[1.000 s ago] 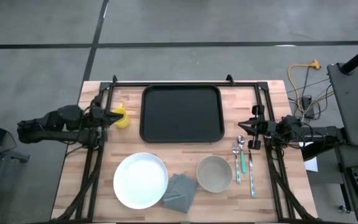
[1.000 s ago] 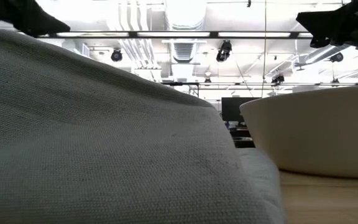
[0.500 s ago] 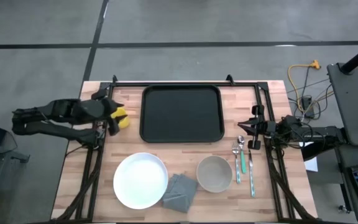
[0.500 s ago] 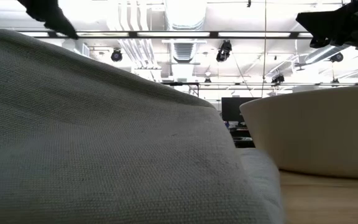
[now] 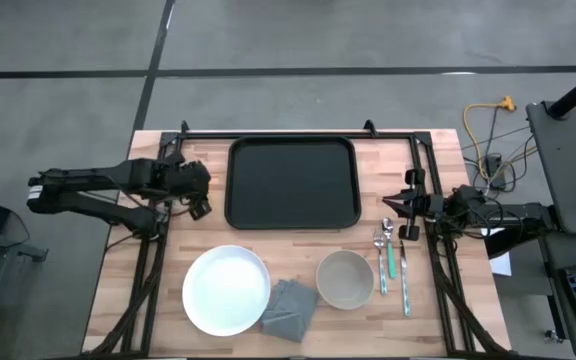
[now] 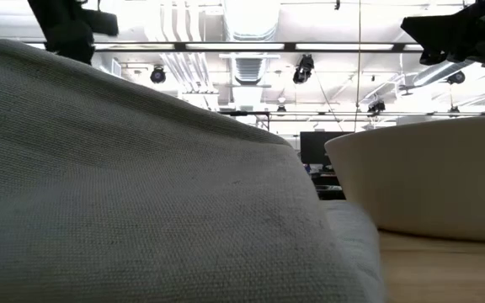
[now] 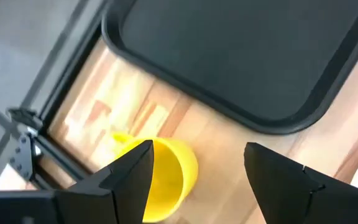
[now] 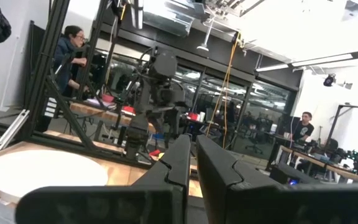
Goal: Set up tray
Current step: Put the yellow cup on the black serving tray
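1. The wooden worktop carries everything, with a dark frame along its edges.
2. The tray lies flat at the far middle of the worktop, black and bare, well apart from the items in the near row.
3. The white plate sits near the front, left of centre; the grey napkin lies just beside it, touching its right edge.
4. The beige bowl stands right of the napkin, upright.
5. The left gripper hovers just off the tray's left edge; its jaws stand wide apart, holding nothing.
6. A yellow cup sits on the worktop below the left gripper, seen from the left wrist view beside the tray's rounded corner.
7. The right gripper waits at the worktop's right side, jaws closed on nothing.
8. Cutlery lies right of the bowl, below the right gripper: a fork, a green-handled spoon and a knife, side by side.
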